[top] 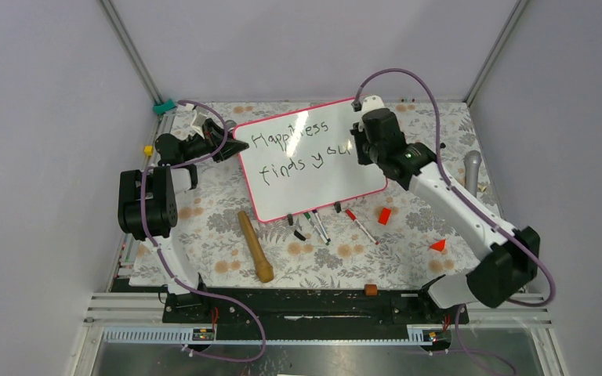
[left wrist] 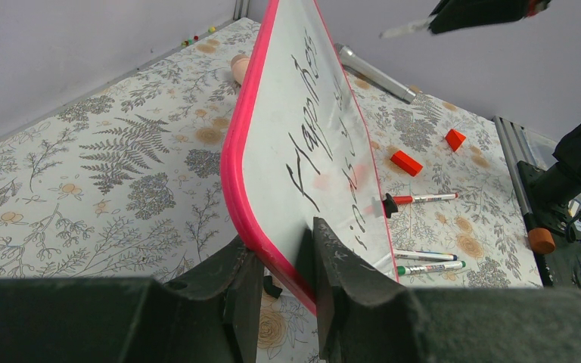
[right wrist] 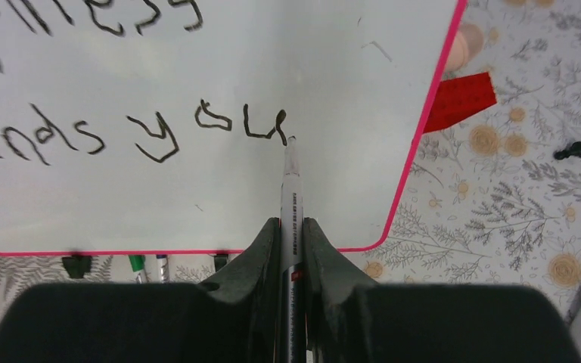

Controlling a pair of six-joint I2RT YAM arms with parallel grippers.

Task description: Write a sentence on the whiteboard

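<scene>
My right gripper [right wrist: 290, 231] is clamped on the marker [right wrist: 290, 181], tip just ahead on the whiteboard [right wrist: 325, 60] at the sentence [right wrist: 159, 140]'s final "u". My left gripper [left wrist: 281, 261] pinches the whiteboard's frame. Risk: excess tip pressure pivots the board, skewing the stroke.

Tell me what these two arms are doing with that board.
The left gripper is clamped on the edge of the large glossy white, pink-framed whiteboard, holding it tilted. The right gripper grips a thin white marker pen, its tip beside the last stroke of the black handwritten sentence, which reads "Happiness finds you". The writing looks about finished.
</scene>
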